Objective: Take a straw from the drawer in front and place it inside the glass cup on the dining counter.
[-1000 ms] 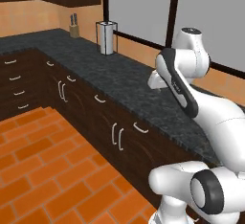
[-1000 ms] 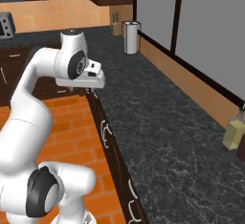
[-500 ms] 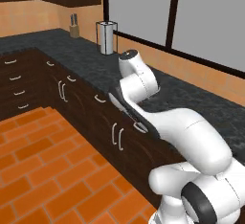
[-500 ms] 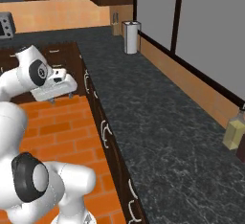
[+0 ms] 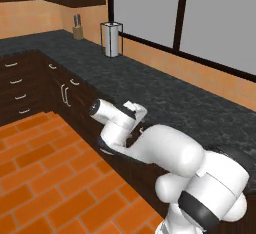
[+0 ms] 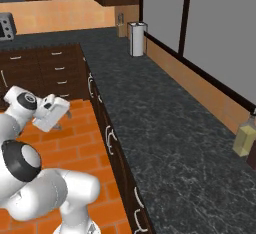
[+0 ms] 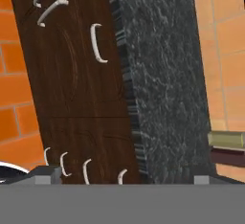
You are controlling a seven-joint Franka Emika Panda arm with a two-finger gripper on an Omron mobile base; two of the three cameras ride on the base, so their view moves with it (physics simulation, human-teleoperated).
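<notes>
My gripper (image 7: 122, 179) hangs low in front of the dark cabinet fronts. Its fingertips (image 7: 44, 176) stand far apart at the bottom of the hand view, open with nothing between them. The hand view is rolled; in it a shut dark-brown drawer (image 7: 72, 65) with a curved silver handle (image 7: 97, 43) lies ahead, under the edge of the black speckled counter (image 7: 162, 74). The straw, the glass cup and the dining counter are out of view.
A paper towel holder (image 5: 111, 39) and a knife block (image 5: 76, 32) stand on the black counter (image 5: 165, 98). A yellowish bottle (image 6: 246, 138) sits at its right end. More drawers (image 6: 57, 68) line the corner. Orange tile floor (image 5: 40, 178) is open to the left.
The arm has swung down from above the counter to a low pose in front of the cabinet fronts, out over the tile floor. The base views have not shifted.
</notes>
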